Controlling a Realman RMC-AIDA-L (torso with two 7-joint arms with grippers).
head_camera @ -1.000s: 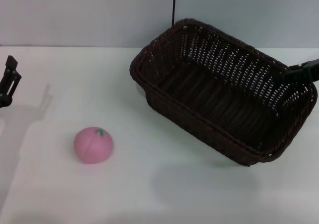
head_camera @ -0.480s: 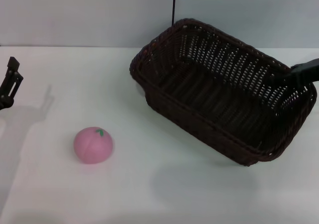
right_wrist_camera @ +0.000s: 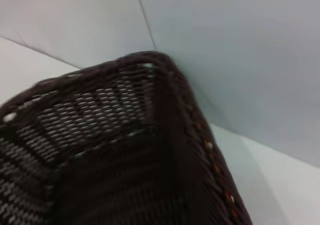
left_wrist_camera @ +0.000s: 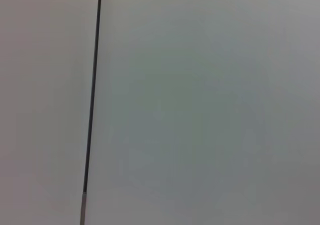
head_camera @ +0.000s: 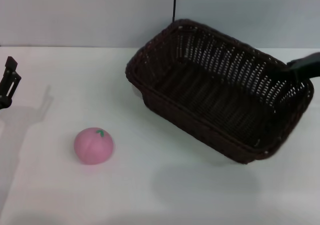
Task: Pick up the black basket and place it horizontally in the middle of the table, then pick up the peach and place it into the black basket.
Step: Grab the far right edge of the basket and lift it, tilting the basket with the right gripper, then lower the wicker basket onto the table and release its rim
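The black basket [head_camera: 215, 105] stands on the right half of the white table [head_camera: 60, 195], set at a diagonal, with its shadow on the tabletop in front of it. My right gripper [head_camera: 294, 70] is closing on the basket's far right rim. The right wrist view shows the basket's inside and a rounded corner [right_wrist_camera: 125, 150] close up. The pink peach [head_camera: 93, 145] with its green leaf sits on the table at the front left, well apart from the basket. My left gripper [head_camera: 8, 81] is parked at the table's far left edge, away from both.
A grey wall stands behind the table, with a thin black seam [head_camera: 174, 5] running down it behind the basket; the seam also shows in the left wrist view [left_wrist_camera: 92, 100]. Bare tabletop lies between the peach and the basket.
The basket has shifted a little to the left as my right gripper closes on it. The peach and the left arm have not moved.
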